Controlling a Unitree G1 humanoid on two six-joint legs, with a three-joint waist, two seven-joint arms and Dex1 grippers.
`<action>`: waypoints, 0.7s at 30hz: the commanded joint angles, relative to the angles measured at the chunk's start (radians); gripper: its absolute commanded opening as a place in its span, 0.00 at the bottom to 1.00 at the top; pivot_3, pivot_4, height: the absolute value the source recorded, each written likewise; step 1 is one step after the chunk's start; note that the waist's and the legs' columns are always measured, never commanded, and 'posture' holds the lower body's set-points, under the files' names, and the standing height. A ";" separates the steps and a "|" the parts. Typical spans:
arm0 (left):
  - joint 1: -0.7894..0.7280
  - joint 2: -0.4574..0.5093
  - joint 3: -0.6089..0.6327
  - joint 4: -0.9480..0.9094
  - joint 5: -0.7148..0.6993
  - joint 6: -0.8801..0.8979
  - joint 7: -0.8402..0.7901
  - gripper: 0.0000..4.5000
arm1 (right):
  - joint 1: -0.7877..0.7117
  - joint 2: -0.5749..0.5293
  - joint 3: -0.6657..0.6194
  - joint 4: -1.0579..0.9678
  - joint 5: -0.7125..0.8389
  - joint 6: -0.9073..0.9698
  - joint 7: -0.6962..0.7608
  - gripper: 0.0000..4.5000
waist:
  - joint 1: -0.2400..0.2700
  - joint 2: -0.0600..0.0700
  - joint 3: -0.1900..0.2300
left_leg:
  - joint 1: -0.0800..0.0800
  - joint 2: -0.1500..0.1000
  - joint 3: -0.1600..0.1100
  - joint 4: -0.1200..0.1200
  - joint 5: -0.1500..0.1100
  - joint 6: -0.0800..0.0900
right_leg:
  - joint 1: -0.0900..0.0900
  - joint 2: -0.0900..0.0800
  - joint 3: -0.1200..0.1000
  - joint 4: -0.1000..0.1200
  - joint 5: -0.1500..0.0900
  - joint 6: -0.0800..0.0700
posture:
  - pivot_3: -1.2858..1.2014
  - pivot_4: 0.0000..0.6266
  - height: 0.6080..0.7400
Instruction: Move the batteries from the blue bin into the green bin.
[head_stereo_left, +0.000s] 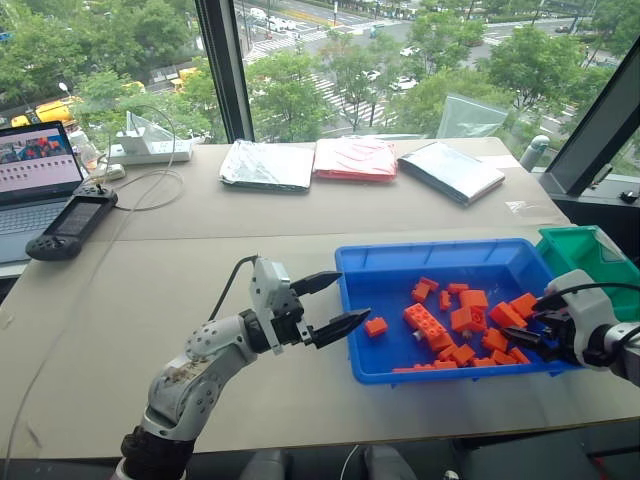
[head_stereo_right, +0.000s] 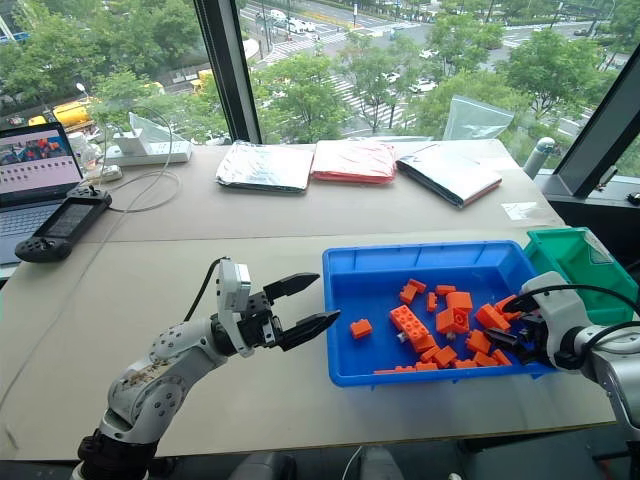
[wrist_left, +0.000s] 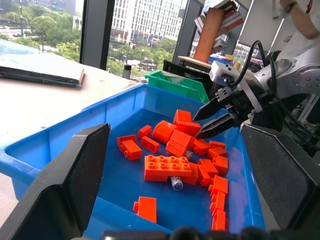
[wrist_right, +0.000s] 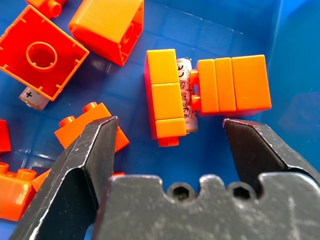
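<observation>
Hovering just outside the blue bin's left wall, the left tool hangs released and empty over the desk. In the blue bin, orange bricks hide the batteries: one battery lies wedged between two bricks, another peeks from under a brick, a third beside the long brick. The right tool is spread wide above the wedged one, holding nothing. The green bin, beyond the blue bin's far-right corner, shows no battery, so seemingly little is done.
</observation>
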 joint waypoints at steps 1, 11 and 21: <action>-0.011 -0.003 -0.002 -0.031 0.005 -0.007 0.004 1.00 | -0.018 -0.005 -0.010 -0.022 -0.002 0.004 -0.003 0.76 | -0.001 0.000 0.000 | 0.000 0.000 0.000 0.000 0.000 0.000 | 0.000 0.000 0.000 0.000 0.000 0.000 | 0.52 0.24 1.00; -0.008 -0.004 -0.007 -0.033 0.010 -0.007 0.012 1.00 | -0.032 -0.007 0.001 -0.030 0.001 0.016 -0.004 0.10 | 0.000 0.000 0.000 | 0.000 0.000 0.000 0.000 0.000 0.000 | 0.000 0.000 0.000 0.000 0.000 0.000 | 0.52 0.24 1.00; -0.007 -0.003 -0.006 -0.029 0.016 -0.010 0.010 1.00 | -0.072 -0.064 -0.082 -0.120 0.035 0.089 0.013 0.10 | 0.000 0.000 0.000 | 0.000 0.000 0.000 0.000 0.000 0.000 | 0.000 0.000 0.000 0.000 0.000 0.000 | 0.52 0.24 1.00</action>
